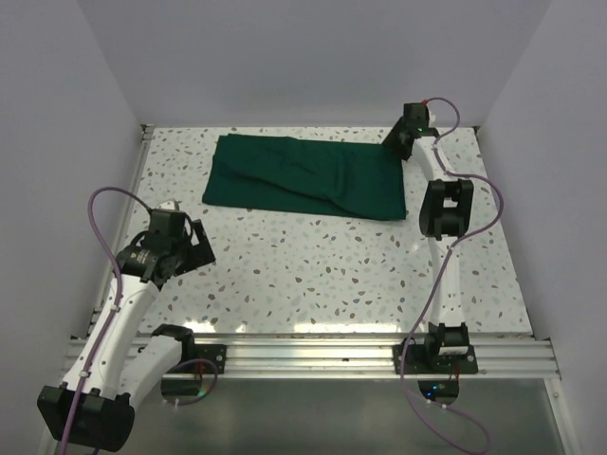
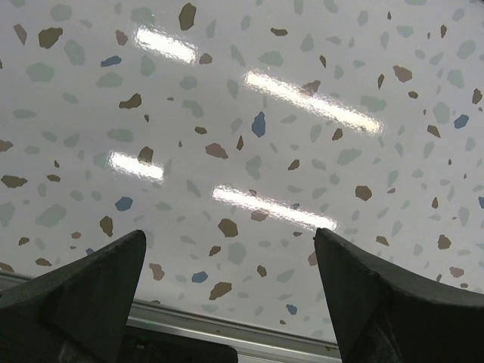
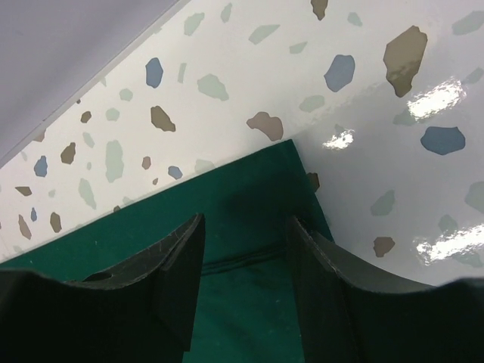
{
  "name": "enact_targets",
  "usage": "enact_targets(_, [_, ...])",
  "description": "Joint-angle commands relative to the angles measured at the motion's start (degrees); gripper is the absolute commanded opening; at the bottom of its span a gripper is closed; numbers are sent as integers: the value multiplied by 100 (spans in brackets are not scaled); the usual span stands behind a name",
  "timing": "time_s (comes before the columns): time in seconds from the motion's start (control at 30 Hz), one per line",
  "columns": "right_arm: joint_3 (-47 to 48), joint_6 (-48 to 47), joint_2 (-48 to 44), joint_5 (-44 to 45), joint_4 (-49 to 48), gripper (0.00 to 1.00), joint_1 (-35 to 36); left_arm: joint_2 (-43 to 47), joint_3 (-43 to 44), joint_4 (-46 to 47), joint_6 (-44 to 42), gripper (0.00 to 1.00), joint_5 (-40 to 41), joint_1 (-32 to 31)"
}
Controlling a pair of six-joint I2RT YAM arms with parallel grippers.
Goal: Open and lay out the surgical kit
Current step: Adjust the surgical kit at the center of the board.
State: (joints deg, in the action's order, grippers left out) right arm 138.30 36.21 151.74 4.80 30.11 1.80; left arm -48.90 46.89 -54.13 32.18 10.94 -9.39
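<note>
1. Now, your right claw [image 3: 243,249] has its jaws apart, one on each side of the cloth [image 3: 257,181] just inside its far right corner. Whether the tips touch the fabric, you cannot tell.
2. Your left claw [image 2: 227,257] is also apart and holds nothing. It hangs over bare desk [image 1: 313,275] near the left edge, well apart from the cloth.
3. That cloth lies folded along the far edge, roughly centred between left and right. No tray or instrument shows, so they are probably wrapped inside.
4. Risk: close too deep and you pinch every layer, so a pull would drag the whole bundle instead of opening a flap.
5. Risk: lift sharply and hidden steel could slide out or tip, since nothing pins the bundle down.
6. Risk: close too shallow and the corner slips free.
7. Around you, the back wall [image 3: 60,45] stands close behind the right wrist, so draw toward the near edge. Nothing else lies in the way.
</note>
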Motion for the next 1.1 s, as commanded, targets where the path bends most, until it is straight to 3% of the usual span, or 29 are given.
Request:
enact_targets(0.0, [-66,-245,-65,91,118,51,-13,30,-93,-151,183,97,14,33])
enact_targets(0.37, [-426,-527,-434,654,478,52,-66,57,-154,-45,218,97,-30,33])
enact_targets(1.07, [-1253,-834,-1156,944,909,51,-66,39,-207,25,236,97,-39,33])
